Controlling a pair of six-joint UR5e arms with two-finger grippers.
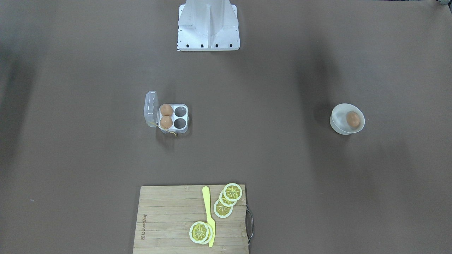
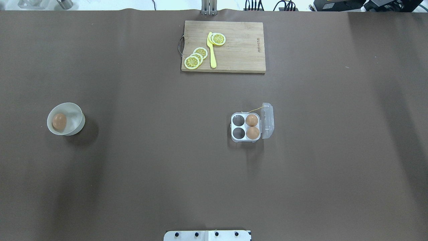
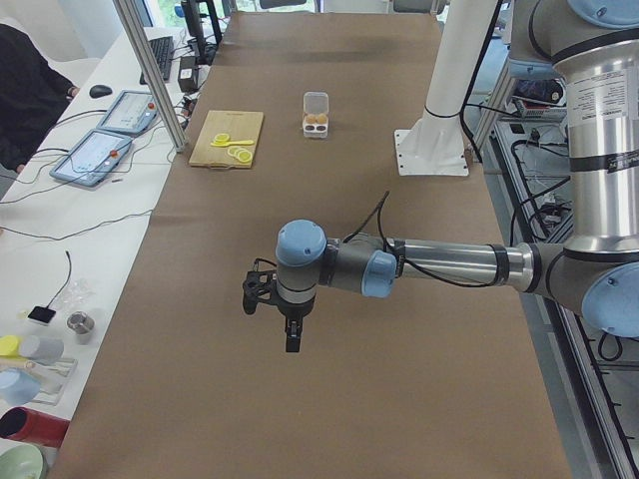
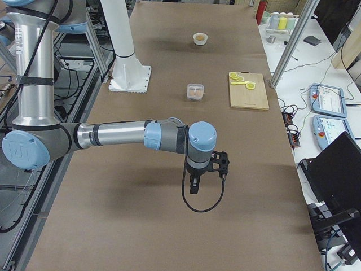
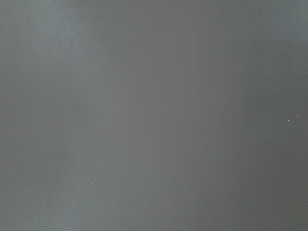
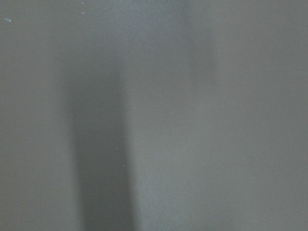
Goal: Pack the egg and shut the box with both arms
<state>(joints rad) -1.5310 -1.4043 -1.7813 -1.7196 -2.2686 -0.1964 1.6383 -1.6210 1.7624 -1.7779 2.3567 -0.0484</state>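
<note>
Your egg (image 2: 59,121) sits in the white bowl (image 2: 77,113) out on the left, well apart from the box (image 2: 238,133). Its lid (image 2: 267,120) is open, with two eggs (image 2: 251,120) in the hinge-side cups. The cutting board (image 2: 240,50) lies beyond. The left gripper (image 3: 292,342) and right gripper (image 4: 193,187) hang fingers-down above the table (image 2: 150,167); whether either is clenched or released, you cannot tell.

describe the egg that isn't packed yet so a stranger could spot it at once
On the brown table, look far to the robot's left for the round white bowl, standing alone. The egg lies inside it. The two other eggs sit in the clear box near the table's middle; this one alone is in a bowl.
</note>
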